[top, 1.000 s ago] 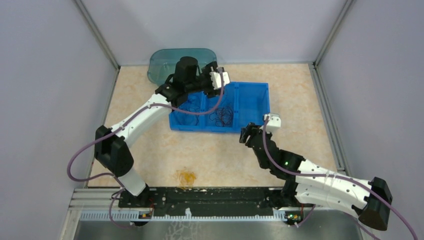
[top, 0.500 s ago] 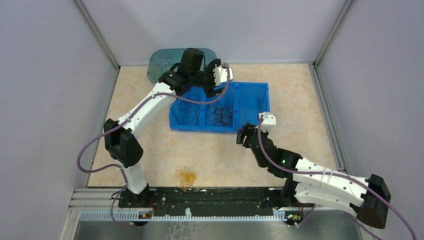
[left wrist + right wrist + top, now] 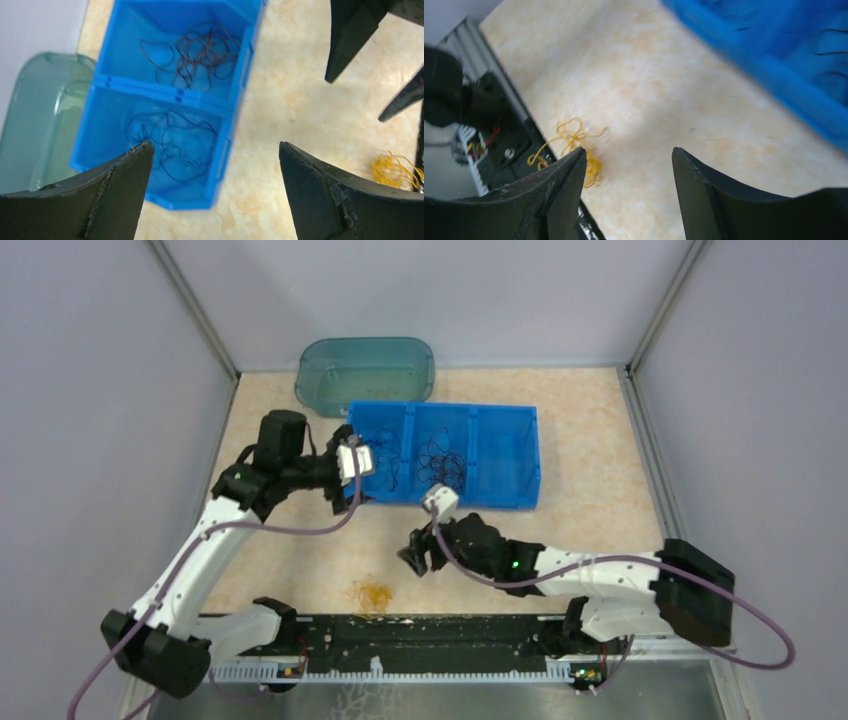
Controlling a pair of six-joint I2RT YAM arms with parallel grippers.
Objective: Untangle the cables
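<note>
A yellow-orange cable clump (image 3: 372,592) lies on the table near the front rail; it also shows in the right wrist view (image 3: 574,145) and the left wrist view (image 3: 395,170). Black cables (image 3: 441,455) (image 3: 200,52) lie in the middle compartment of the blue bin (image 3: 505,495). Thin dark cables (image 3: 385,466) (image 3: 172,142) lie in its left compartment. My left gripper (image 3: 338,490) (image 3: 215,150) is open and empty above the bin's front-left corner. My right gripper (image 3: 413,558) (image 3: 629,155) is open and empty, just right of the yellow clump.
A teal translucent container (image 3: 365,370) stands behind the bin at the back wall. The bin's right compartment (image 3: 505,445) holds nothing visible. The black front rail (image 3: 420,630) runs just in front of the yellow clump. Walls close in on both sides.
My left arm has pulled back from over the bin to its front-left corner. My right arm has swung left and down toward the yellow clump.
</note>
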